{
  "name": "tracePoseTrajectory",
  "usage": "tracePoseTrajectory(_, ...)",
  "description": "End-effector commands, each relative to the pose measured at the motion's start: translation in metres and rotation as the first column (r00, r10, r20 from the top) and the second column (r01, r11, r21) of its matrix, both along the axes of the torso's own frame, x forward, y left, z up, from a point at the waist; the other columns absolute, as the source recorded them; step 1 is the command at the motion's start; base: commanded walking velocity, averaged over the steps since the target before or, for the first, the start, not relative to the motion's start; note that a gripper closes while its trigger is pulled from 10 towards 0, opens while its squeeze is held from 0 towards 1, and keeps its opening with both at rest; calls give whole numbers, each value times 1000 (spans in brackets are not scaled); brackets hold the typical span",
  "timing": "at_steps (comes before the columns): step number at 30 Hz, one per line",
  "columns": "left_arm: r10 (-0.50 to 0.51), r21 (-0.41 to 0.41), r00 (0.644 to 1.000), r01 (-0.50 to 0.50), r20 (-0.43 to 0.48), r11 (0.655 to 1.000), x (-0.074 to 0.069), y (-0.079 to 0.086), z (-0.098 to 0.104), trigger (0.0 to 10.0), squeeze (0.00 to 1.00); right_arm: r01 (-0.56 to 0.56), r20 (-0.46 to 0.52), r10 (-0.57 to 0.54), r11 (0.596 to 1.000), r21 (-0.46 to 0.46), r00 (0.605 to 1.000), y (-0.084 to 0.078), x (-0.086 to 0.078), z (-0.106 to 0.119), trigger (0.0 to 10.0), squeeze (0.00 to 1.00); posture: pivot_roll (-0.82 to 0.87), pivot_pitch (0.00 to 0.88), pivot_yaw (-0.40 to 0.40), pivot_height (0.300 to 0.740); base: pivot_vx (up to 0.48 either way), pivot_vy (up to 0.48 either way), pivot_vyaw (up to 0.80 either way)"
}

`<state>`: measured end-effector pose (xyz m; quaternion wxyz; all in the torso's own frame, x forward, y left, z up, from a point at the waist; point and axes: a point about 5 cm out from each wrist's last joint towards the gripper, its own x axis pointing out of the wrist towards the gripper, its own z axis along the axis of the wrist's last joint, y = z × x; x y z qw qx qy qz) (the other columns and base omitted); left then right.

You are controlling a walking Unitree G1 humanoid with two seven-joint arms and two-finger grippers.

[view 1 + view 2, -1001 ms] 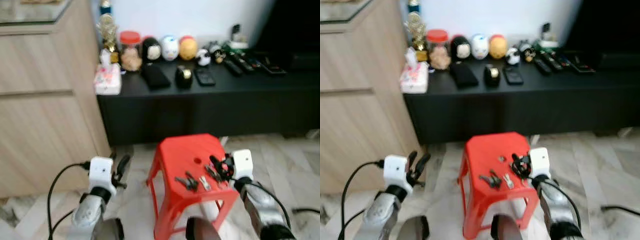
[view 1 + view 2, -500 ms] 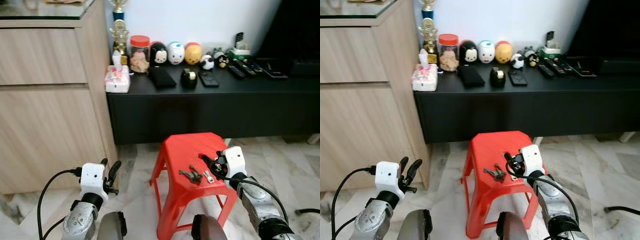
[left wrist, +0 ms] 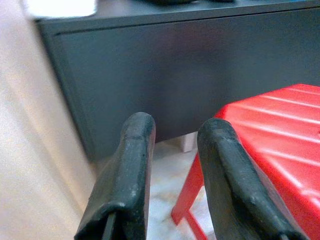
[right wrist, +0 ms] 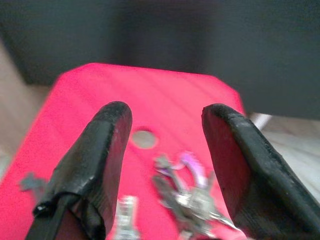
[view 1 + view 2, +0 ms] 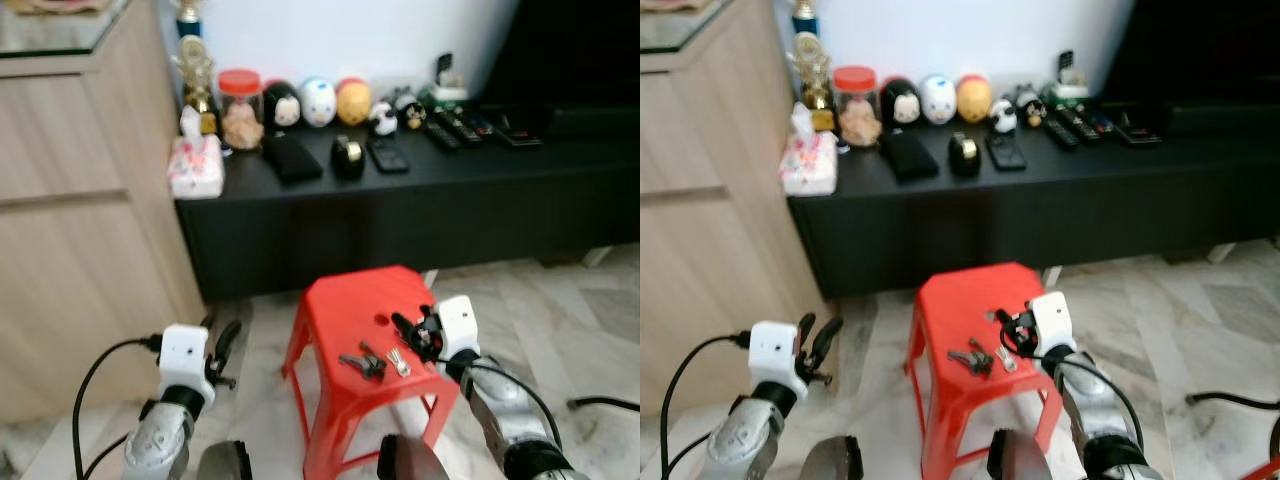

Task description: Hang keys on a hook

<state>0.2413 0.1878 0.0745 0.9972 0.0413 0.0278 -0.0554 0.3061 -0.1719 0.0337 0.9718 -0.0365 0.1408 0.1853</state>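
Still over the keys (image 4: pixel 185 200) on the red stool (image 5: pixel 345 300), right gripper (image 4: pixel 167 165) spread wide; left gripper (image 3: pixel 172 175) parted, idle

One red stool (image 5: pixel 350 310), three key bunches (image 5: pixel 364 362), three round figurines (image 5: pixel 318 101), one jar (image 5: pixel 240 105).

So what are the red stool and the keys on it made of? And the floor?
The red stool looks like moulded plastic: one even glossy colour with faint ridges on the seat. The keys lying on it seem to be metal, greyish and a bit shiny, though they are blurry. The floor looks like polished marble or marble-look tile, pale with grey veins.
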Motion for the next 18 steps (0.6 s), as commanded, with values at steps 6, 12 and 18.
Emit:
tracePoseTrajectory(6, -15, 0, 1000, 15, 4, 1000, 0, -6, 1, 10000, 0, 12, 5, -12, 1000, -10, 1000, -6, 2, 2, 10000, 0, 93, 0, -94, 559, 378, 0, 0)
tracePoseTrajectory(12, -7, -1, 1000, 7, 7, 1000, -1, -5, 1, 10000, 0, 6, 2, -6, 1000, -9, 1000, -6, 1, 2, 10000, 0, 91, 0, -94, 559, 187, 0, 0)
tracePoseTrajectory(18, -9, -2, 1000, 9, 5, 1000, -2, -6, 1, 10000, 0, -68, -5, 67, 996, -55, 998, -11, 0, 3, 10000, 0, 90, 0, -94, 559, 0, 0, 0)
